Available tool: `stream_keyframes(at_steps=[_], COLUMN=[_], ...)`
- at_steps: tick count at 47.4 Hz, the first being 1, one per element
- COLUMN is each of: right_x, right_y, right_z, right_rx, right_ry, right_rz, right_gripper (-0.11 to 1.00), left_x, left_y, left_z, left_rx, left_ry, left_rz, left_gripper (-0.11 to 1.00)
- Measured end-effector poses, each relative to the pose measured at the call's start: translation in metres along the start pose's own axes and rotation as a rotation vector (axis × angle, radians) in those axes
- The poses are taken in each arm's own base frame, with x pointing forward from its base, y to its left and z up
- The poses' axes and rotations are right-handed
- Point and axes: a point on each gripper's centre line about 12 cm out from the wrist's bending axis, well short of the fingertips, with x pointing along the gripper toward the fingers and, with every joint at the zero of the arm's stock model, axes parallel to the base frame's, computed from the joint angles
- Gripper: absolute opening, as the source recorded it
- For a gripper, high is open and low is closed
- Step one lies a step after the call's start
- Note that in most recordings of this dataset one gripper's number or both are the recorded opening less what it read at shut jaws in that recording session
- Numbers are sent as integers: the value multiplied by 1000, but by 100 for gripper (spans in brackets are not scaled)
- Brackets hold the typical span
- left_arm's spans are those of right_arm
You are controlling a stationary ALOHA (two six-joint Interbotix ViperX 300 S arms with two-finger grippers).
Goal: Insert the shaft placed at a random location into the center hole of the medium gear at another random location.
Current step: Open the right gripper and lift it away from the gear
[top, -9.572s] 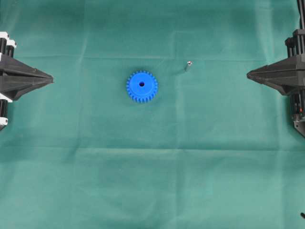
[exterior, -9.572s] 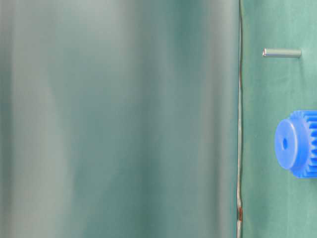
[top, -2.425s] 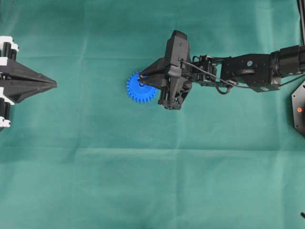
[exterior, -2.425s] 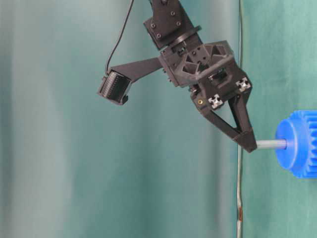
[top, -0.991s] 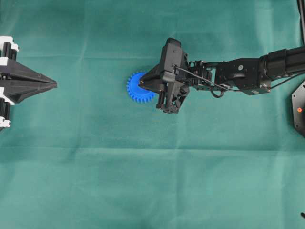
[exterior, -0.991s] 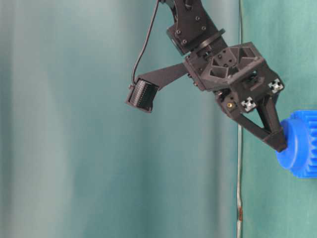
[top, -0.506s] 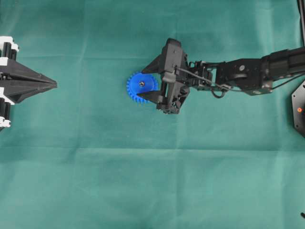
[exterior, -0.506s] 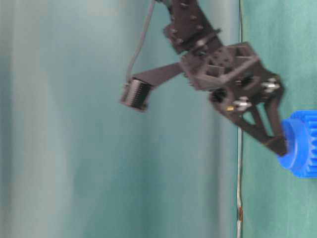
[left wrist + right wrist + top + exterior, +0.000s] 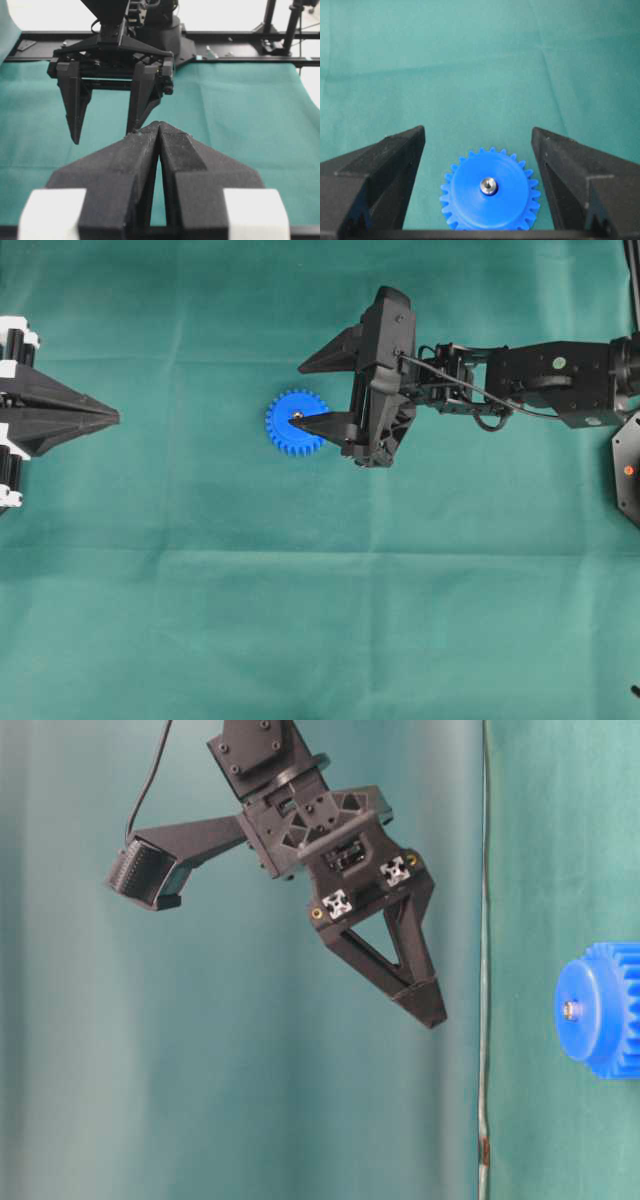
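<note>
Shaft seated, right gripper [image 9: 479,150] let go
Its jaws have spread wide, empty, lifting off; the shaft [image 9: 488,185] stands in the medium gear [image 9: 490,189].

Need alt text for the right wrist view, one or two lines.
A blue gear lies flat on green cloth with the silver shaft seated in its center hole. The right gripper hangs above it, black jaws wide open on either side, touching nothing.

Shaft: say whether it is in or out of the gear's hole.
In. The shaft sits in the center of the gear, only its silver end showing; the right gripper is open, clear of it.
</note>
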Motion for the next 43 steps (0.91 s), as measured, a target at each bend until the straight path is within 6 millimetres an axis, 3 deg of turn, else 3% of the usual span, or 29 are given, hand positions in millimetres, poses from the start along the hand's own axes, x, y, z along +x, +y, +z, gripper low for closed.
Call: stream_keyframes(at_steps=[10,31,43], right_x=[-5,-79,-104], right_y=[0,-1,-2], right_z=[-5,-14,-29], right_rx=[-2,20,22], right_ry=[14,25,81], right_rz=[0,0,2], right_gripper=[88,88,88], left_x=[0,0,0], left_y=[0,0,0], left_z=[-1,-2,-2], left_rx=[-2,-9,-9], left_ry=[2,11,11], left_rz=[0,0,0], left_gripper=[0,0,0])
